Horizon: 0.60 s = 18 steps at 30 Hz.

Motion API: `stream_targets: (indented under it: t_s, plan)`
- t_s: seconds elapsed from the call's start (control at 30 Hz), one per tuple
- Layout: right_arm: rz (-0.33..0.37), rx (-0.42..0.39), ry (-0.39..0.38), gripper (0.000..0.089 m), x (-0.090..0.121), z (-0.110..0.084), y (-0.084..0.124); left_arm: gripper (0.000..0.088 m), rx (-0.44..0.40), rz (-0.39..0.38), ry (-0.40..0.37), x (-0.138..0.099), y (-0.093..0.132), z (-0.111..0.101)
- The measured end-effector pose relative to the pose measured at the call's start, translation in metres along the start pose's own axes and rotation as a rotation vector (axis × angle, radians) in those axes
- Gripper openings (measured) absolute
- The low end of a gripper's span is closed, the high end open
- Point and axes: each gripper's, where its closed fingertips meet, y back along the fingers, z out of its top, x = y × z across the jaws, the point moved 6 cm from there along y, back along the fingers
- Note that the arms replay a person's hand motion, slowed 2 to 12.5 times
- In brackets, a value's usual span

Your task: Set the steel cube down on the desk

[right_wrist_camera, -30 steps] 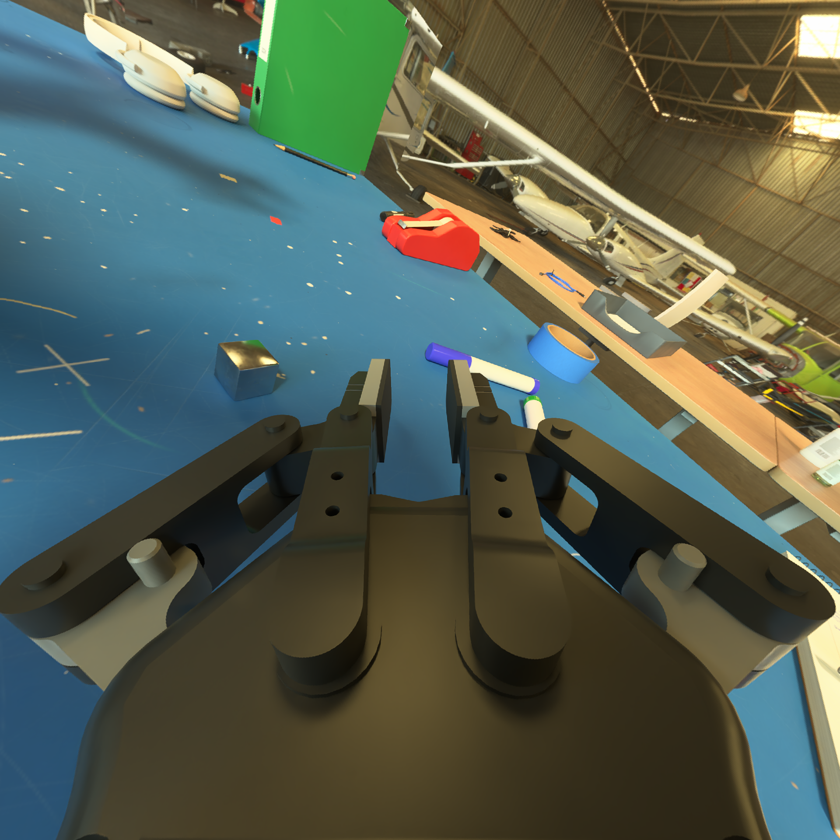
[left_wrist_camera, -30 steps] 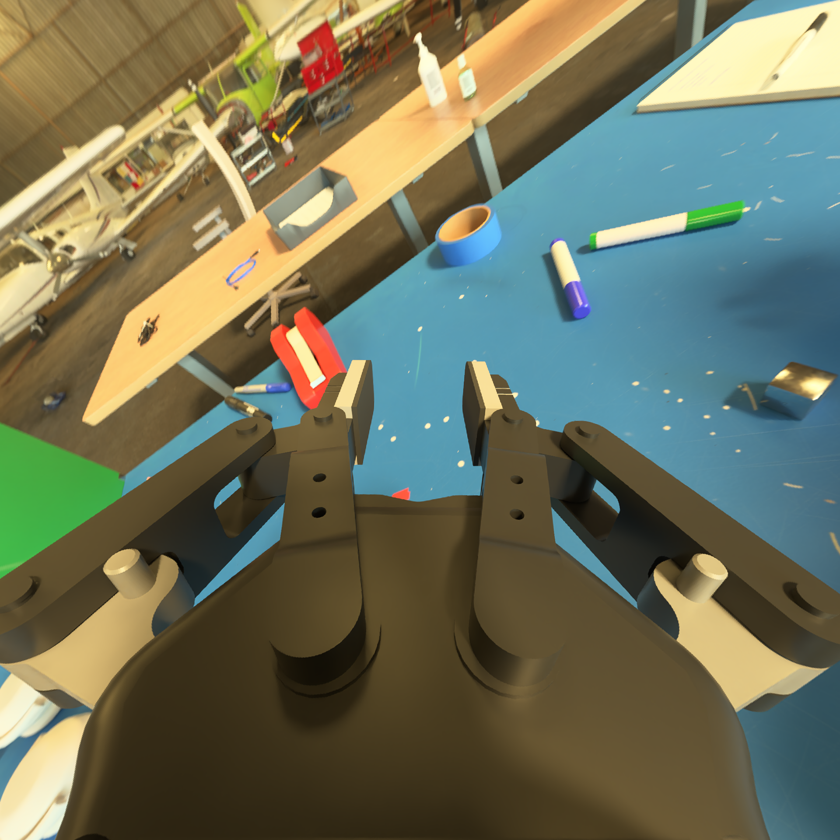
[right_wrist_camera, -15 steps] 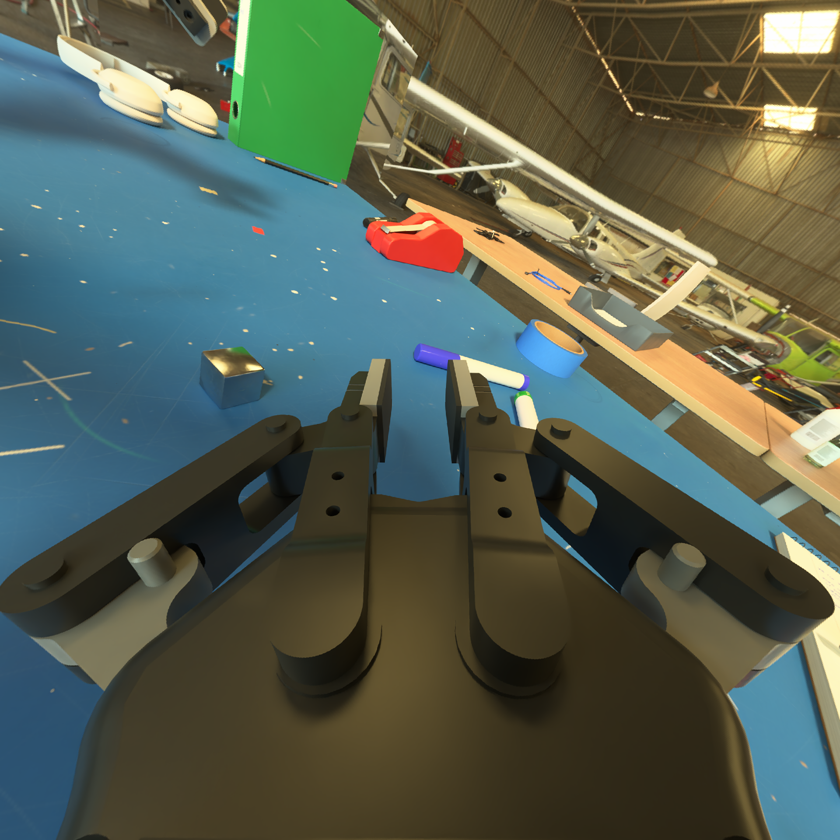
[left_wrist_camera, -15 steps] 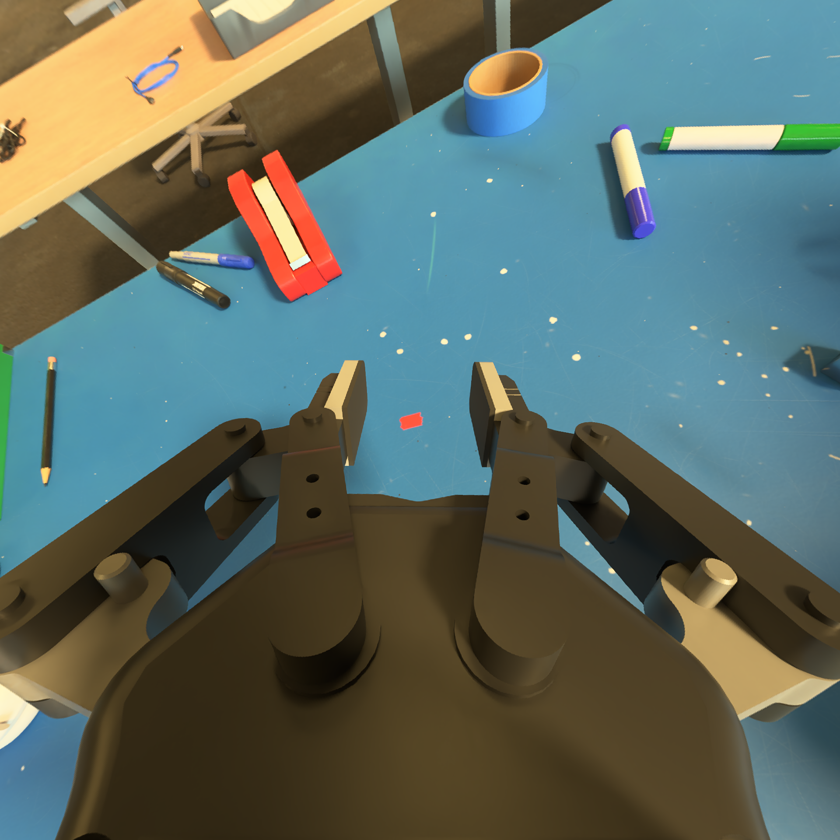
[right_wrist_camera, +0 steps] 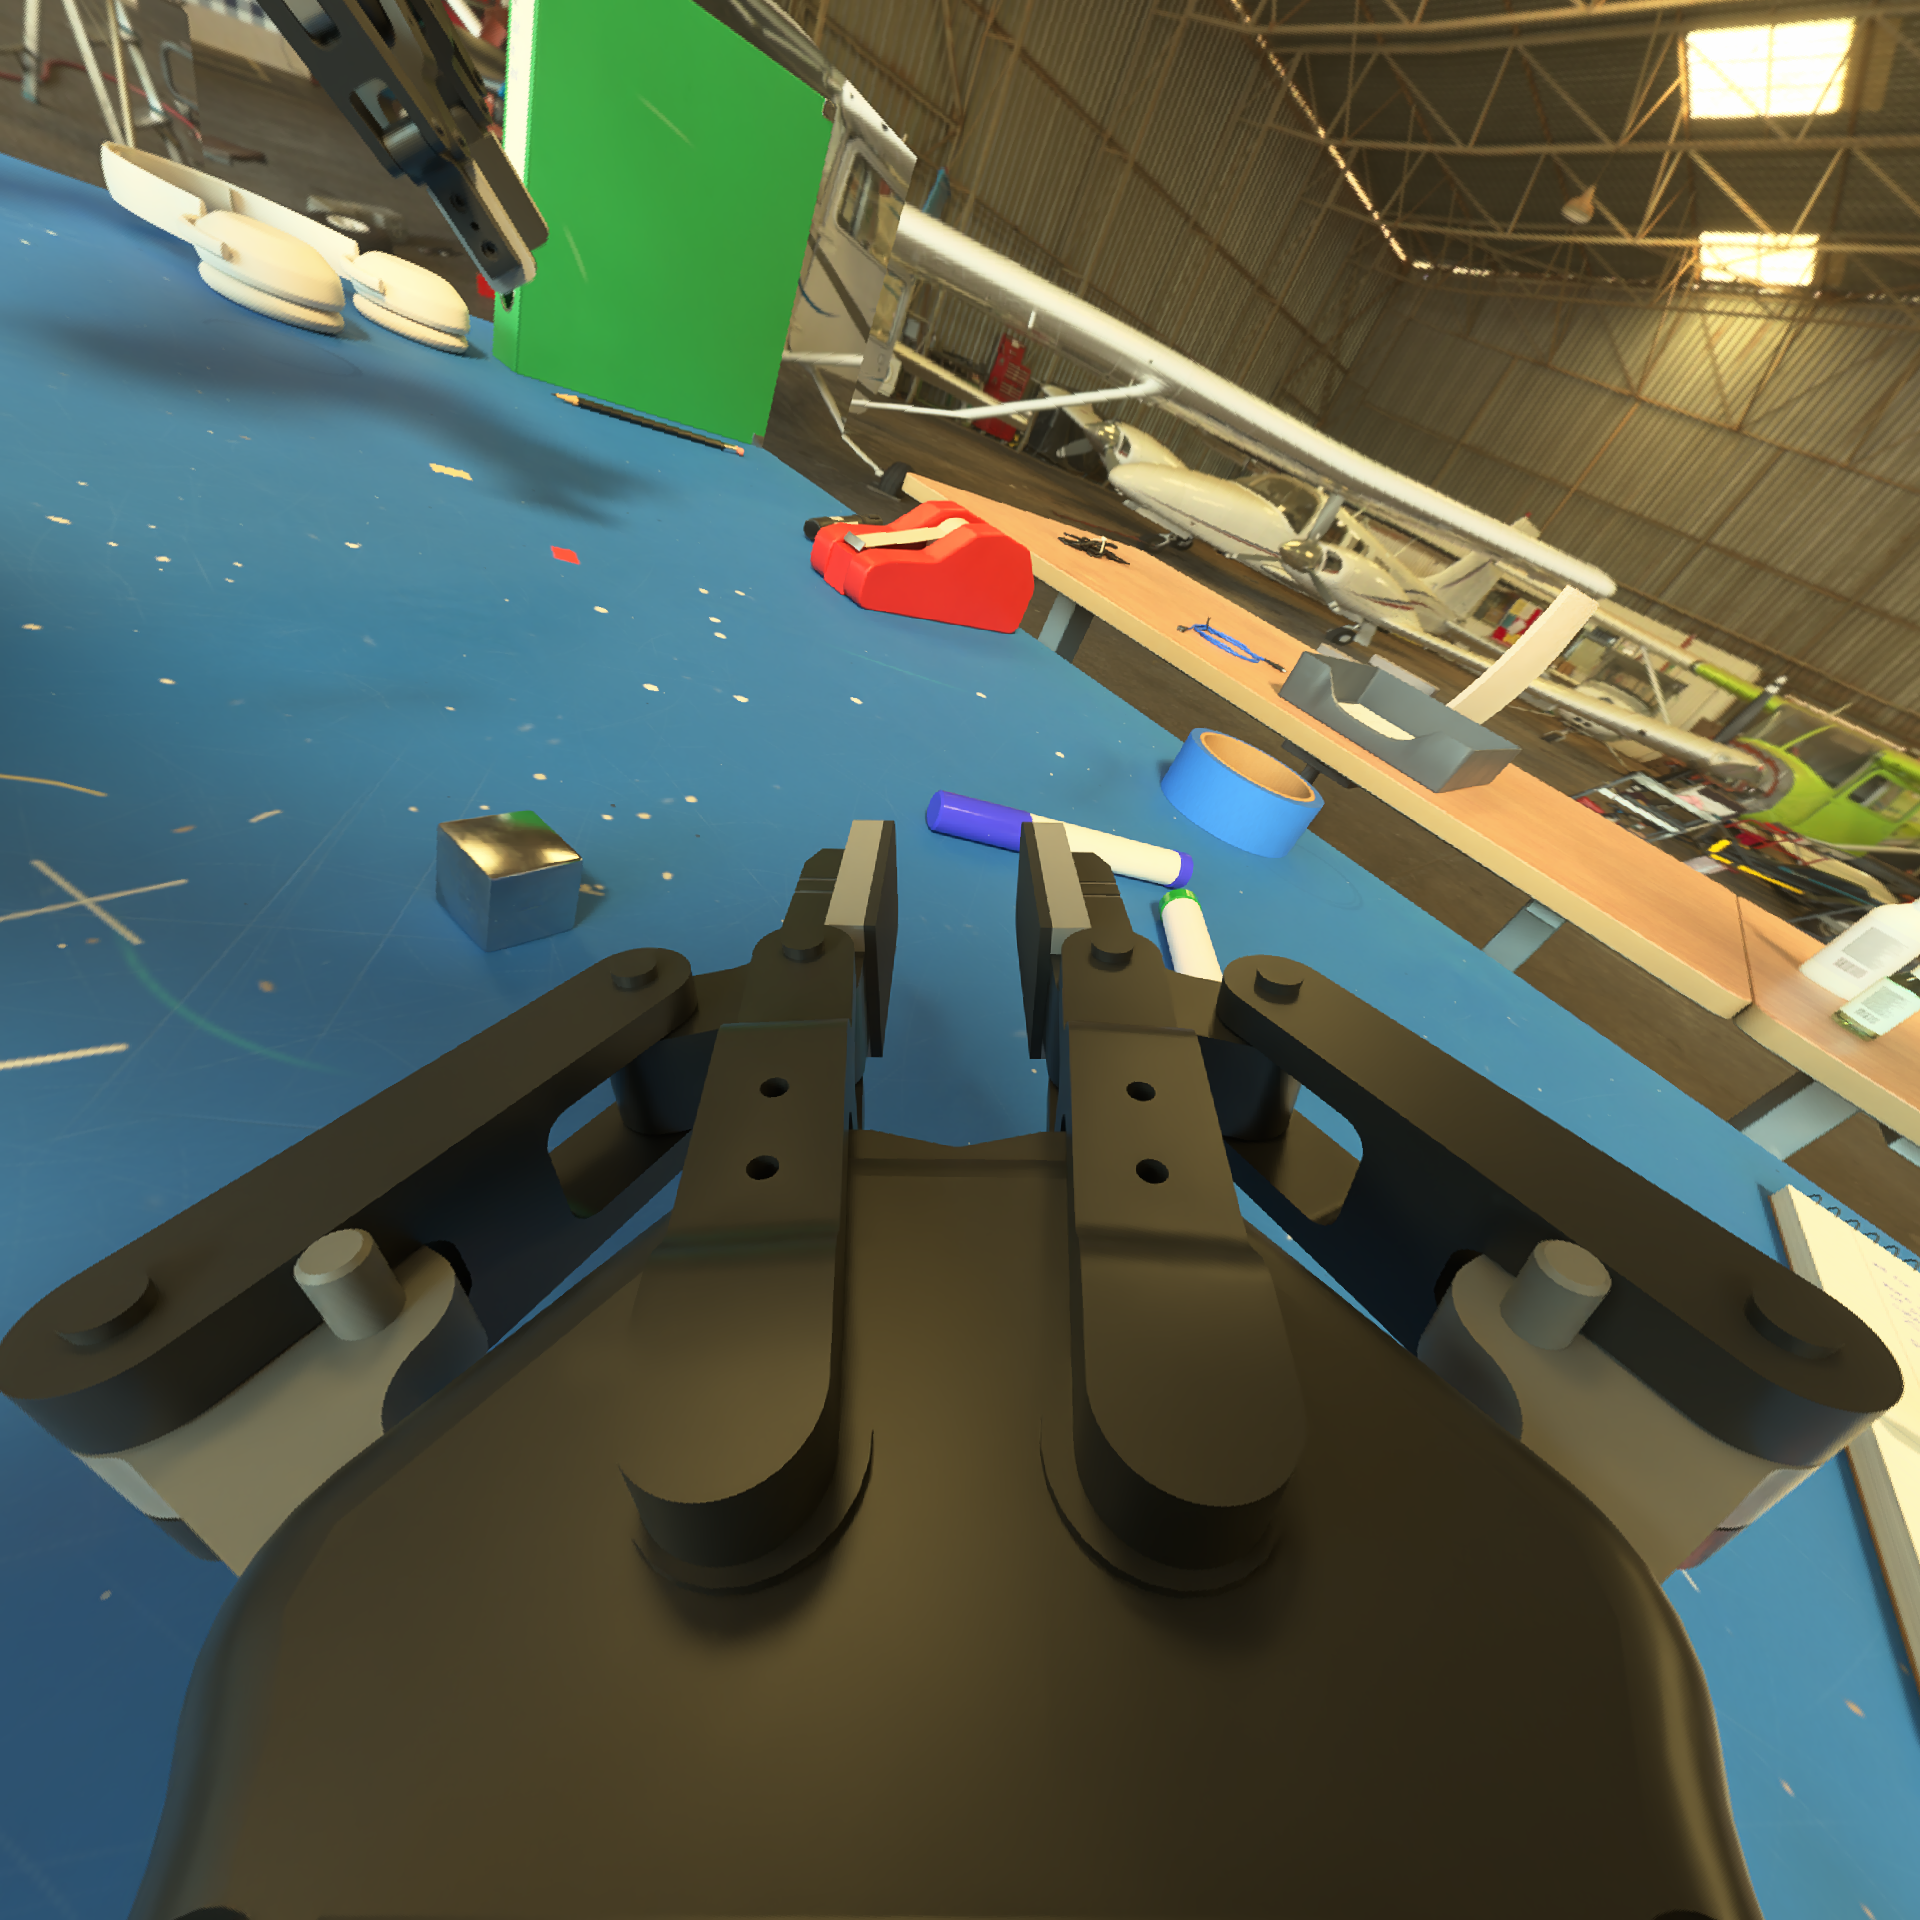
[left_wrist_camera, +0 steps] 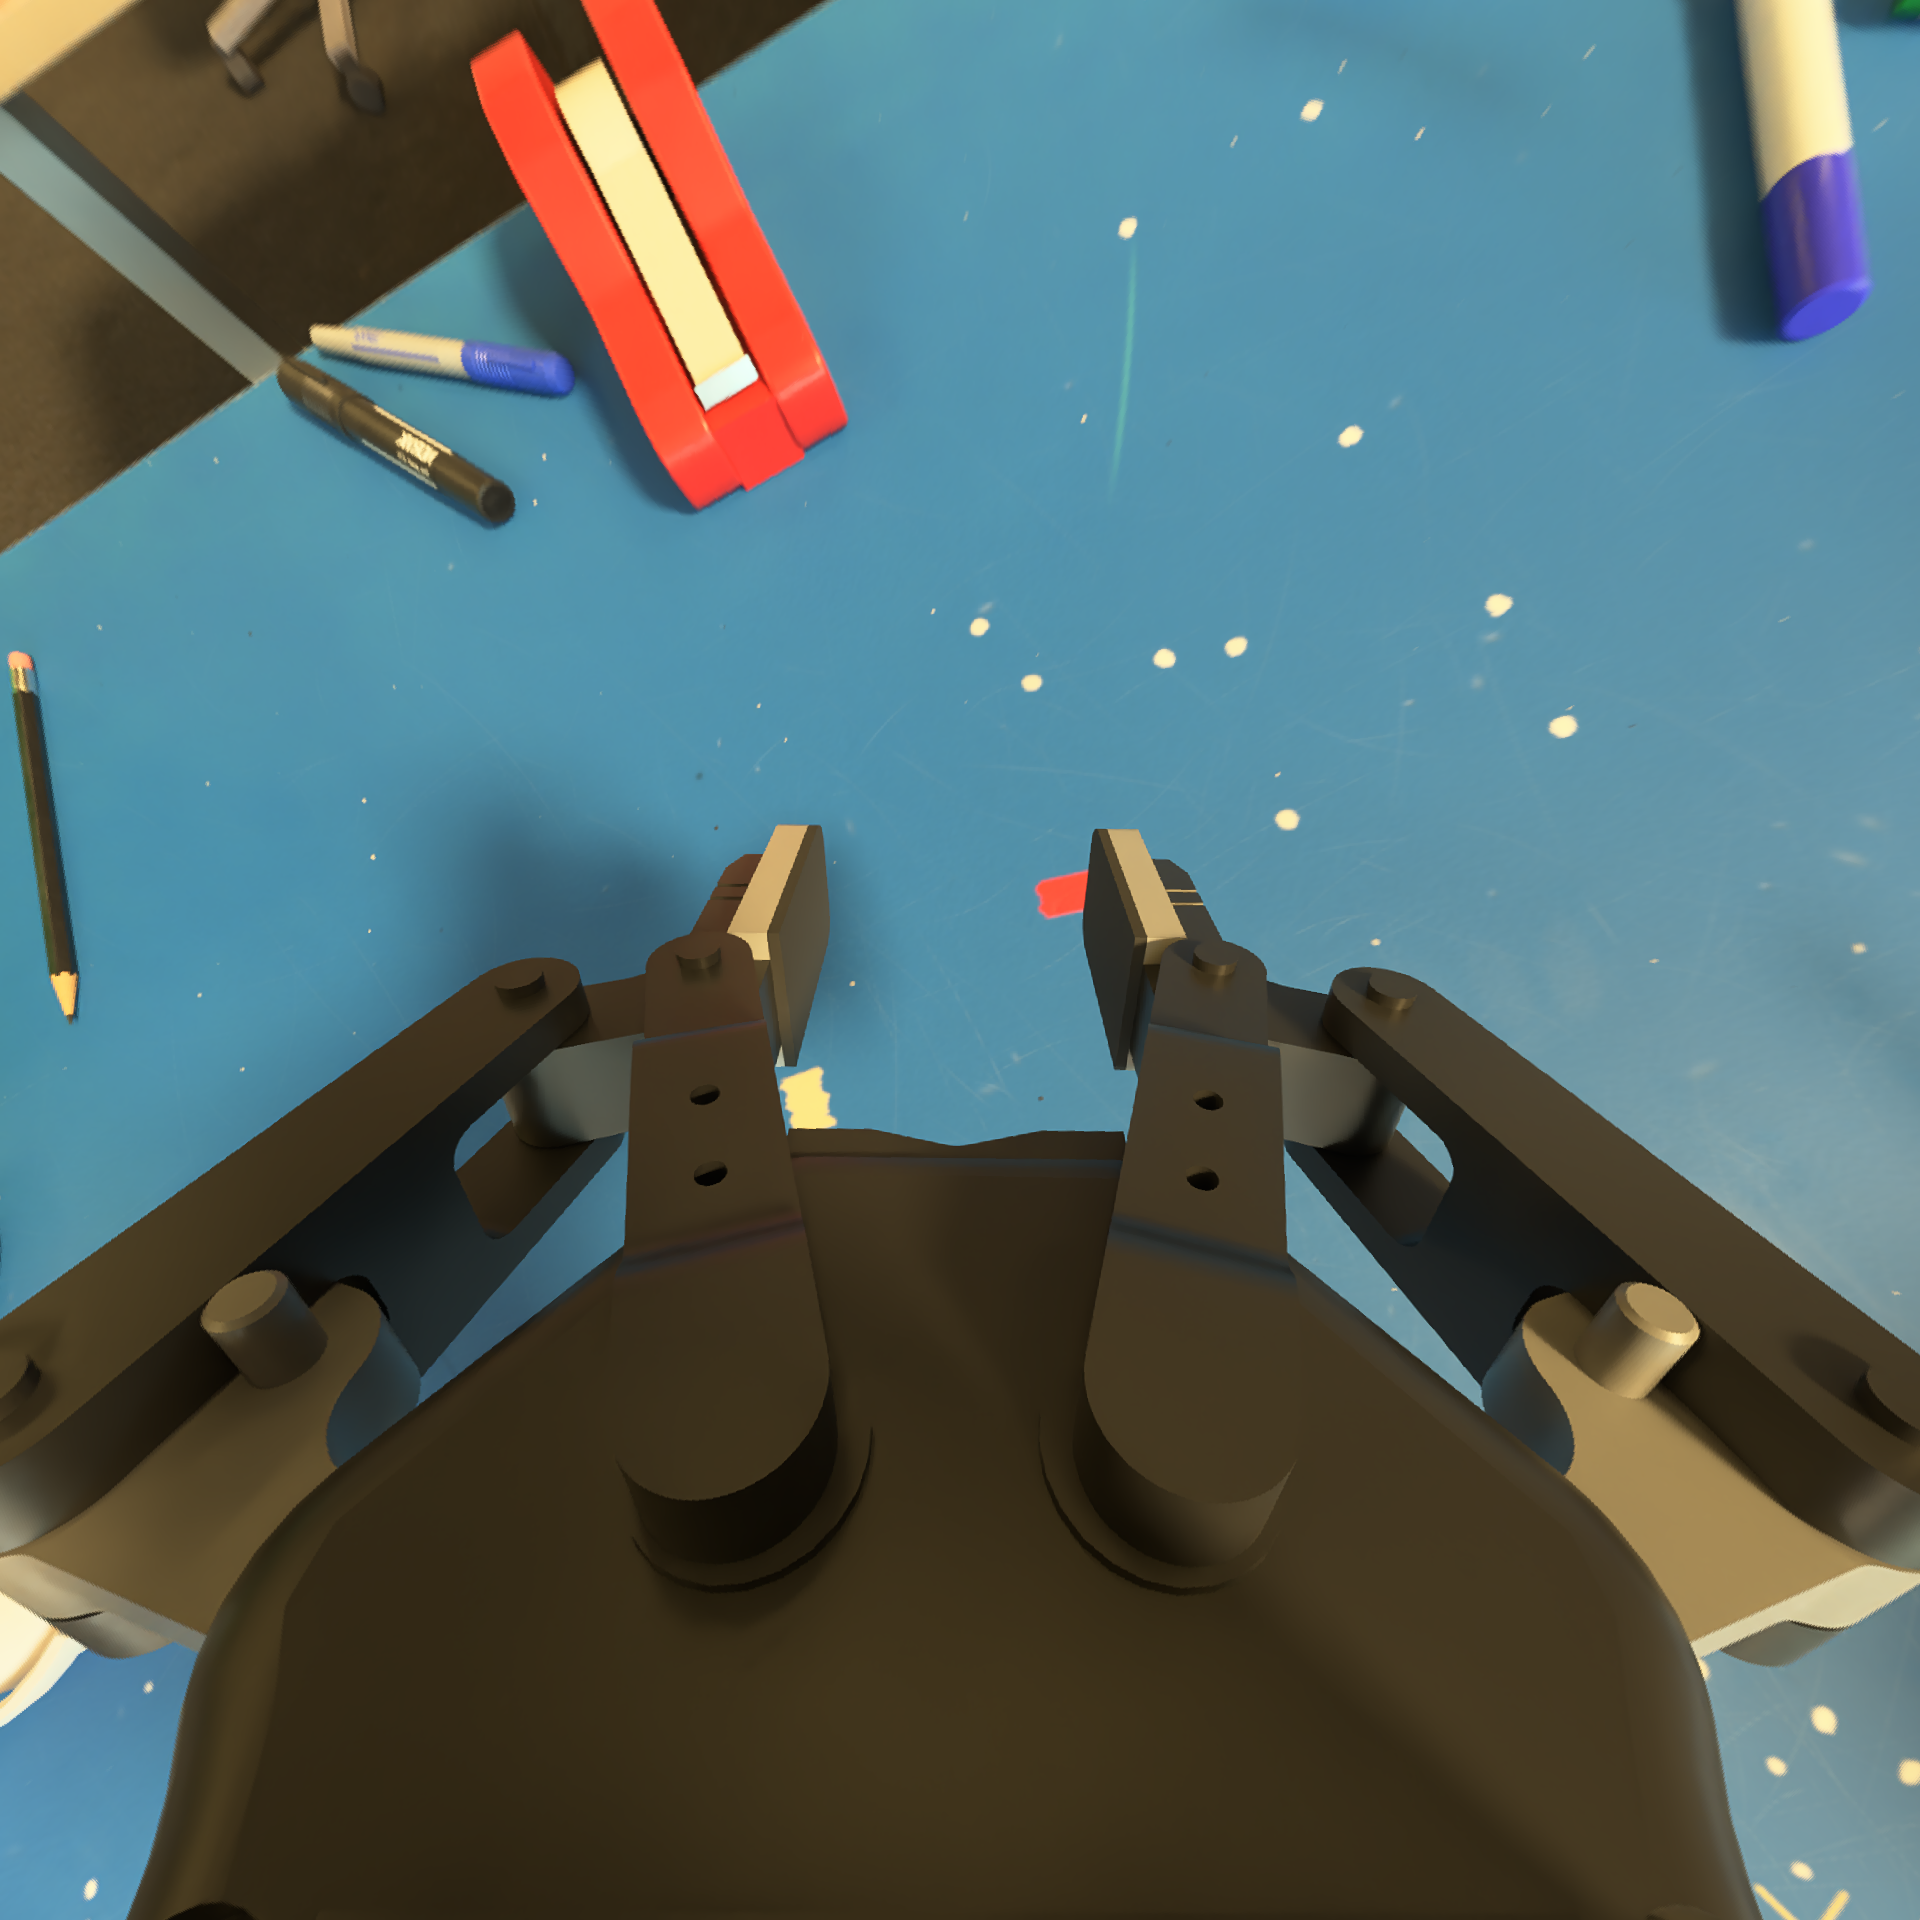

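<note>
The steel cube (right_wrist_camera: 509, 878) rests on the blue desk (right_wrist_camera: 312, 644), shiny and upright, to the left of my right gripper (right_wrist_camera: 956, 883). The right gripper is open and empty, its fingers apart from the cube. My left gripper (left_wrist_camera: 956, 904) is open and empty, pointing down at bare desk (left_wrist_camera: 1039, 540) near a small red scrap (left_wrist_camera: 1058, 894). The left gripper also shows far off in the right wrist view (right_wrist_camera: 436, 135), above the desk. The cube is out of the left wrist view.
A red tape dispenser (left_wrist_camera: 665, 260) (right_wrist_camera: 925, 566), a black marker (left_wrist_camera: 400, 447), a blue pen (left_wrist_camera: 447, 358), a pencil (left_wrist_camera: 42, 831), a purple-capped marker (right_wrist_camera: 1049, 836) (left_wrist_camera: 1797, 177), a green-capped marker (right_wrist_camera: 1184, 930), a blue tape roll (right_wrist_camera: 1242, 790), a green binder (right_wrist_camera: 655, 208), white objects (right_wrist_camera: 281, 260) and a notepad (right_wrist_camera: 1870, 1382) lie on the desk.
The left gripper has tilted down and dropped closer to the desk, moving left so the cube has left its view. The right gripper has drawn back slightly from the cube.
</note>
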Motion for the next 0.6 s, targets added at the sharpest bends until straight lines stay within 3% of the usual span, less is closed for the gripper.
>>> stream_targets:
  t_s: [0.33,0.6]
  plan:
    - [0.004,-0.013,-0.016,0.0207,-0.001,0.0,0.0,0.047,0.173,0.016,-0.045,0.011,-0.032,-0.004]
    - [0.009,-0.02,-0.015,0.0206,-0.001,0.0,-0.001,0.0472,0.256,0.111,-0.151,0.02,-0.053,-0.004]
